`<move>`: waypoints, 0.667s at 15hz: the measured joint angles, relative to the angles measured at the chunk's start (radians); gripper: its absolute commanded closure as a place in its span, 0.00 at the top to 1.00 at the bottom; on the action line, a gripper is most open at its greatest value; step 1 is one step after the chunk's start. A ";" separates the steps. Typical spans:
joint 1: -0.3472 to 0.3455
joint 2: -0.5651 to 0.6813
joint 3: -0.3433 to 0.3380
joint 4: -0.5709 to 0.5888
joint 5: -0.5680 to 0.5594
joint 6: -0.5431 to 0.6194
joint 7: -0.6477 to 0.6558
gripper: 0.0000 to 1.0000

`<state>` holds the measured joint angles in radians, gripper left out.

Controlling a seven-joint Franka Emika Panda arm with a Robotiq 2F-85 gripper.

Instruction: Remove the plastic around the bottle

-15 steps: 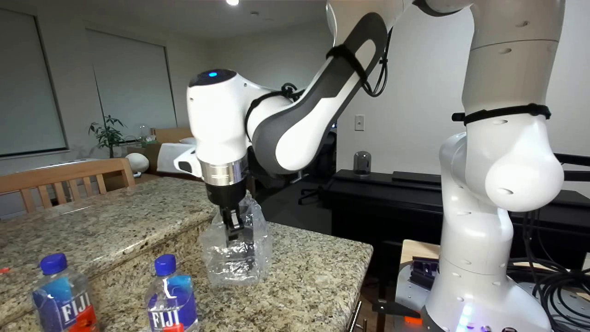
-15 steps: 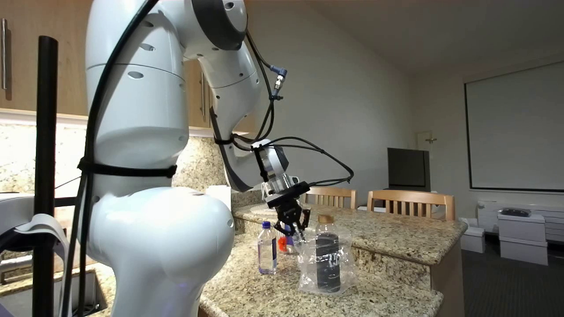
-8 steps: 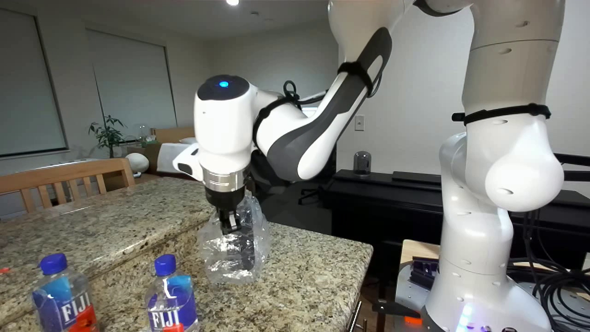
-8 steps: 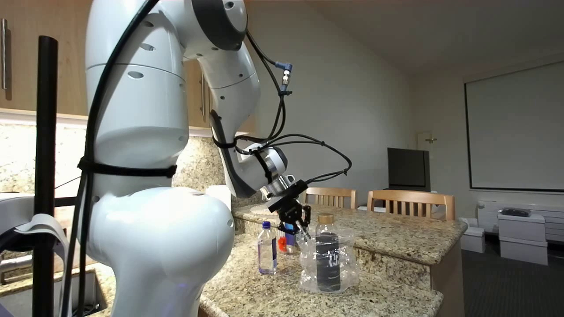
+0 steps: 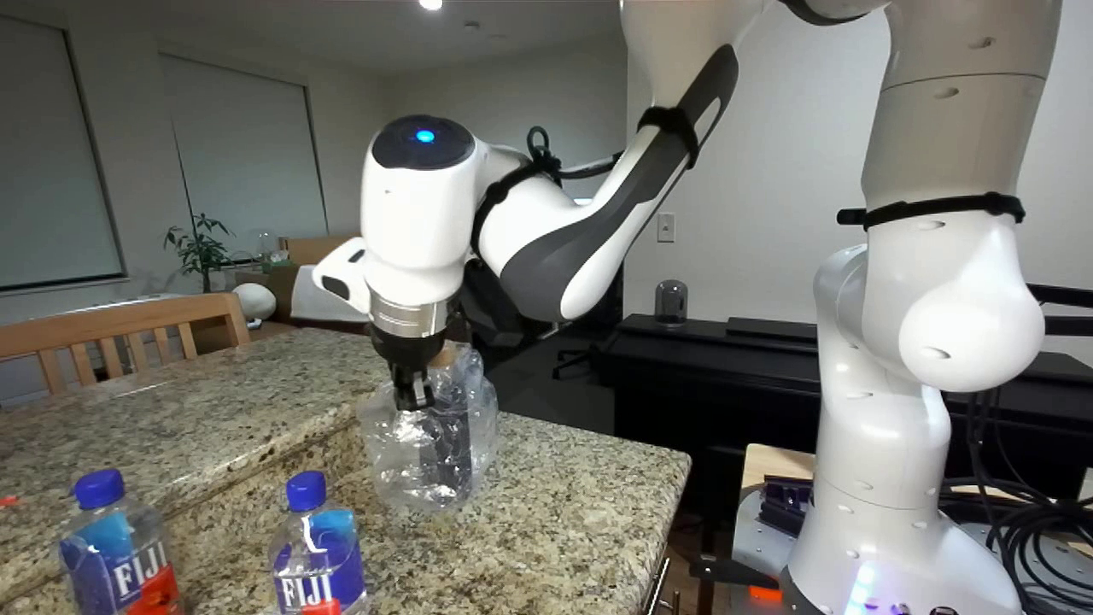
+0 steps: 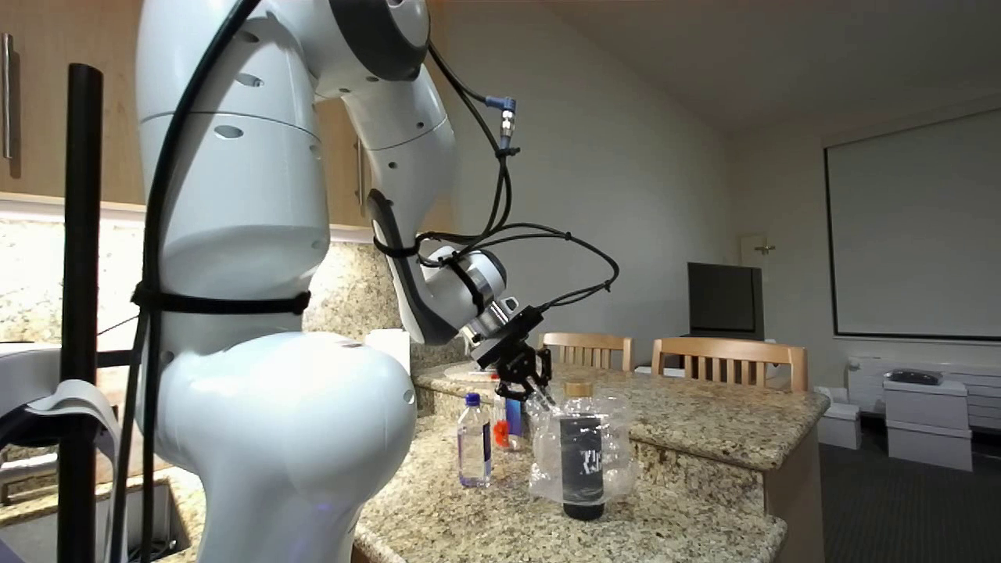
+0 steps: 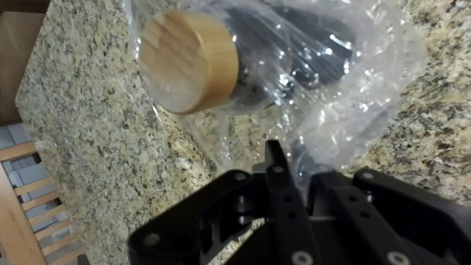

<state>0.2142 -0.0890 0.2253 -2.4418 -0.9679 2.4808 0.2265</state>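
Observation:
The bottle (image 6: 583,511) is slim and dark with a tan wooden cap (image 7: 187,60). It stands upright on the granite counter. The clear crinkled plastic (image 6: 543,469) hangs around its body, and the bottle's base shows below the plastic's lower edge. The plastic also shows in an exterior view (image 5: 388,465) and in the wrist view (image 7: 338,121). My gripper (image 7: 296,158) is beside the bottle near cap height. Its fingers are nearly together with bunched plastic between them, and plastic covers one fingertip. The gripper shows in both exterior views (image 5: 414,400) (image 6: 547,397).
Two clear FIJI water bottles (image 5: 124,555) (image 5: 318,559) with blue caps stand on the lower counter (image 5: 581,512). They are beside the plastic in an exterior view (image 6: 474,446). A raised granite ledge (image 5: 213,401) runs behind them. Wooden chairs (image 6: 727,352) stand beyond the ledge.
My gripper has moved up and a little away from the bottle. The plastic has risen with it, and the bottle's base is now uncovered. The bottle stays in place.

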 measured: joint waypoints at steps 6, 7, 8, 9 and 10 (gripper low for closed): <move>0.000 -0.055 0.011 0.008 -0.080 -0.001 0.062 0.11; 0.000 -0.062 0.012 0.009 -0.087 -0.002 0.070 0.11; 0.000 -0.069 0.013 0.011 -0.100 -0.003 0.081 0.11; 0.000 -0.075 0.013 0.015 -0.113 -0.004 0.096 0.11; -0.001 -0.080 0.013 0.021 -0.127 -0.006 0.110 0.11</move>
<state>0.2130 -0.1691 0.2384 -2.4209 -1.0953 2.4747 0.3365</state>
